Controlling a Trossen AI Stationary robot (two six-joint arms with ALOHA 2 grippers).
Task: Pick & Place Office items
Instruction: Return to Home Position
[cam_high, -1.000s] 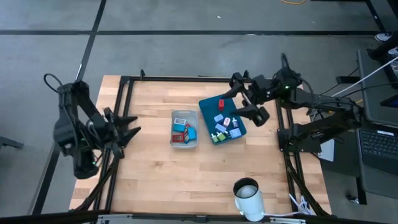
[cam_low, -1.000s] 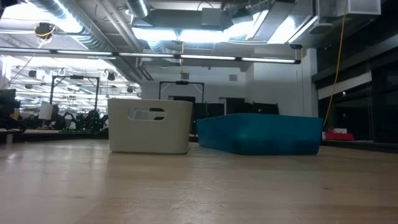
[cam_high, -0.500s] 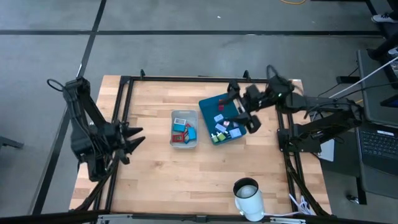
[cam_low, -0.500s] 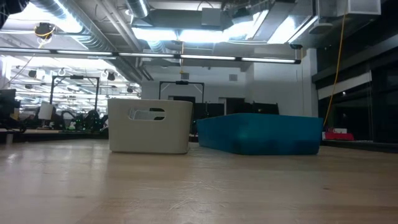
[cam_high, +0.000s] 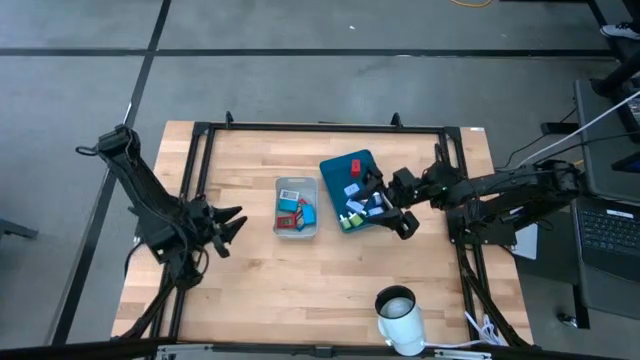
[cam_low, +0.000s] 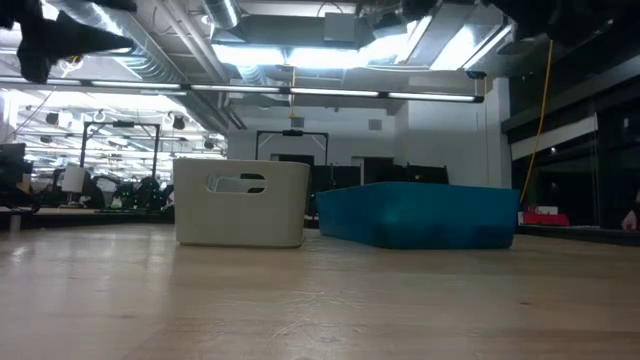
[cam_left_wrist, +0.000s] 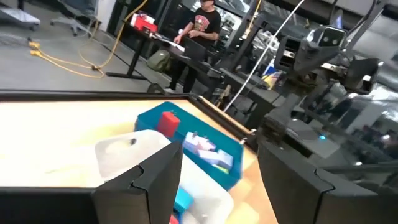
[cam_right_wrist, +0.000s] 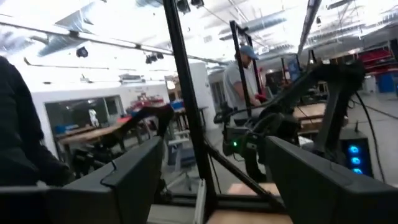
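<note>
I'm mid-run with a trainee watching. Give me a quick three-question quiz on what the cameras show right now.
1. True or false: the right gripper is shut.
2. Which container stands nearer the left gripper? A) the teal tray B) the grey bin C) both equally near
3. Fill in: seen from above, the right gripper is over the teal tray's edge on the side of the ____ arm.

Key:
1. False. It is open, and the right wrist view shows nothing between its fingers.
2. B.
3. Right.
</note>
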